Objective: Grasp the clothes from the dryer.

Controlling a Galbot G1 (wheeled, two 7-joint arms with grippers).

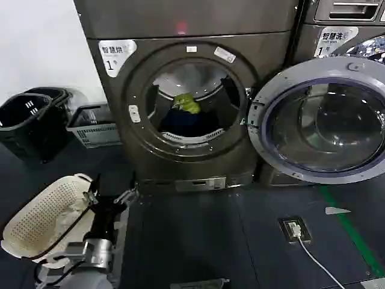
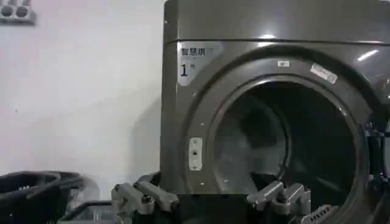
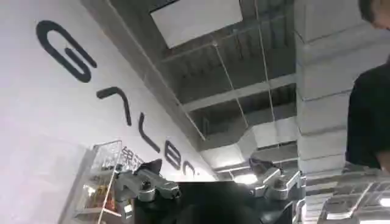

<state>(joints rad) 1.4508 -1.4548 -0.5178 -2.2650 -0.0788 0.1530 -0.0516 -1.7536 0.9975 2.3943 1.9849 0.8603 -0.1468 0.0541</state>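
Looking down from the head view, I see the dryer (image 1: 192,102) at upper centre with its glass door (image 1: 322,120) swung open to the right, and the clothes (image 1: 187,114), yellow-green over navy, inside the drum. My left gripper (image 1: 111,197) sits lower left, fingers spread and empty, beside the white basket (image 1: 42,220). My right gripper (image 3: 207,185) points at the ceiling, fingers spread.

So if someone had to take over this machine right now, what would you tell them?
Left gripper: open, empty, low in front of the dryer, beside the white basket.
Right gripper: open, empty, pointing up toward the ceiling.
Dryer door is swung open.
The clothes, yellow-green piece on dark blue, lie inside the drum.
Done: nothing grasped yet.
Left: reach into the drum and grasp the clothes.
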